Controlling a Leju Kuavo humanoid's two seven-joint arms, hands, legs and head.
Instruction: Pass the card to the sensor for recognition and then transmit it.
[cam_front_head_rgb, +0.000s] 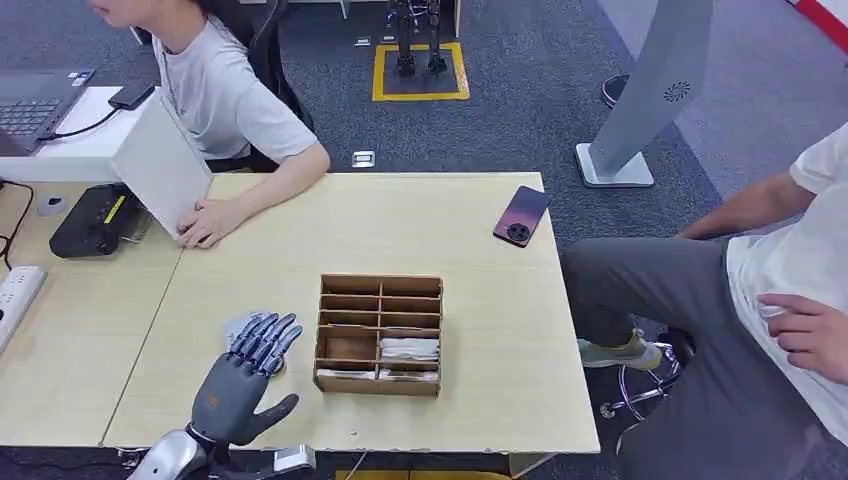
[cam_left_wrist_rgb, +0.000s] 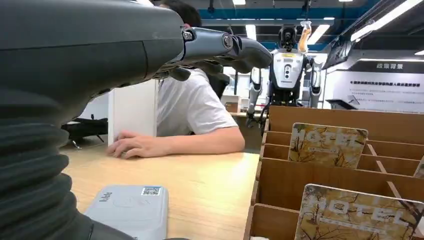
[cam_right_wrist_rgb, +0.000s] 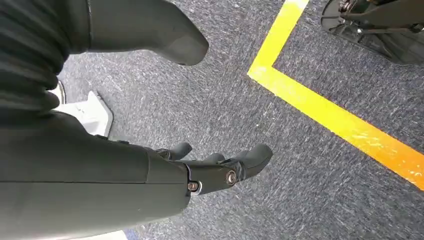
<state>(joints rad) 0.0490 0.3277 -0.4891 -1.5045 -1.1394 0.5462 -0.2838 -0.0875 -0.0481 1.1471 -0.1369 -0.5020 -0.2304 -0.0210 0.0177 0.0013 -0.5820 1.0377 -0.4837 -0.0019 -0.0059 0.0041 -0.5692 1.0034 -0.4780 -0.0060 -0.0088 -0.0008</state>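
Observation:
My left hand (cam_front_head_rgb: 245, 375) hovers over the table's near left part, fingers spread and nothing in it. Partly under its fingertips lies the small grey sensor box (cam_front_head_rgb: 238, 327), seen close in the left wrist view as a pale slab with a QR sticker (cam_left_wrist_rgb: 131, 209). Right of the hand stands a wooden compartment box (cam_front_head_rgb: 380, 333) with hotel cards upright in its slots (cam_left_wrist_rgb: 327, 145) (cam_left_wrist_rgb: 357, 215). My left hand's fingers (cam_left_wrist_rgb: 220, 47) stretch out above the table. My right hand (cam_right_wrist_rgb: 210, 170) hangs over grey carpet, holding nothing, fingers loosely extended.
A phone (cam_front_head_rgb: 521, 216) lies at the table's far right. A person at the far left rests a hand (cam_front_head_rgb: 208, 222) on the table by a white panel (cam_front_head_rgb: 162, 160). Another person sits to the right (cam_front_head_rgb: 790, 290). A yellow floor line (cam_right_wrist_rgb: 330, 115) runs under my right hand.

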